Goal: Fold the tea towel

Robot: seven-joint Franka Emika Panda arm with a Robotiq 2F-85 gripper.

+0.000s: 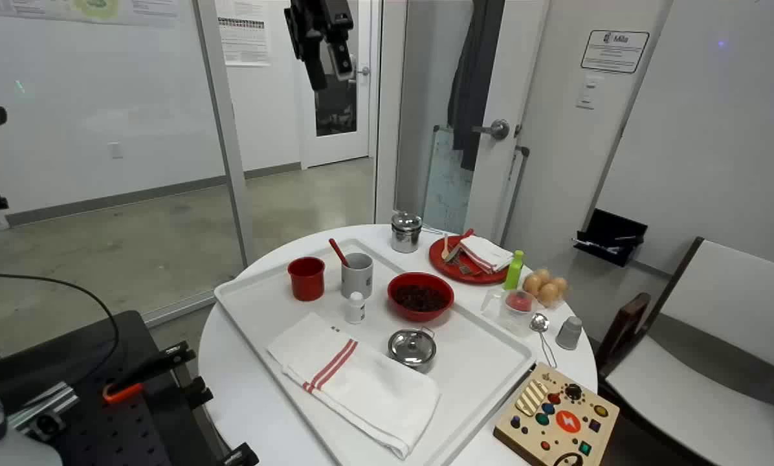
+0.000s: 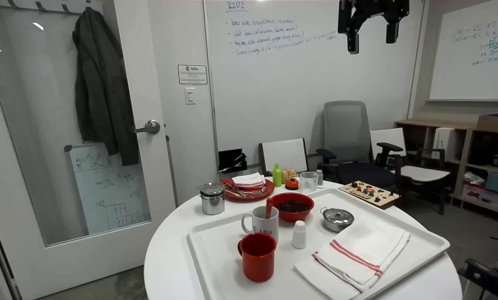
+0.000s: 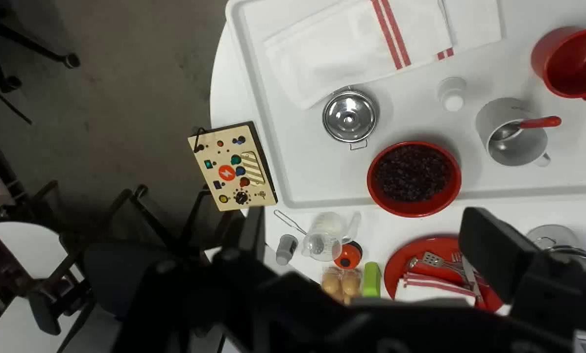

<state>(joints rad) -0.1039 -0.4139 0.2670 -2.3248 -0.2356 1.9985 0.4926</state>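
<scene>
I see the tea towel (image 1: 361,388) doubled over on the tray (image 1: 471,369), its layers out of line: a strip of the under layer shows past the upper one at the end toward the red mug (image 2: 259,259). A corner of the opposite end lies just beside the lidded pot (image 1: 412,349); whether they touch, I cannot tell. My gripper (image 2: 372,47) hangs well above the table (image 1: 228,366), its two fingers spread apart with nothing between them. Handling, as I judge it: the towel is light, thin and limp, and hard to damage. Expect it to sag when lifted and its upper layer to slip over the lower. Grip point: the short edge at the mug end, near its middle, well apart from the pot. I should lower the fingertips until they meet the tray, then close slowly so that the fabric bunches into a ridge, since a flat edge gives little to pinch. If both layers must travel together, I should take hold inboard of the exposed strip. Caution: the white shaker (image 1: 355,309) stands near the long edge by that strip and looks easy to tip; approach from straight above.
</scene>
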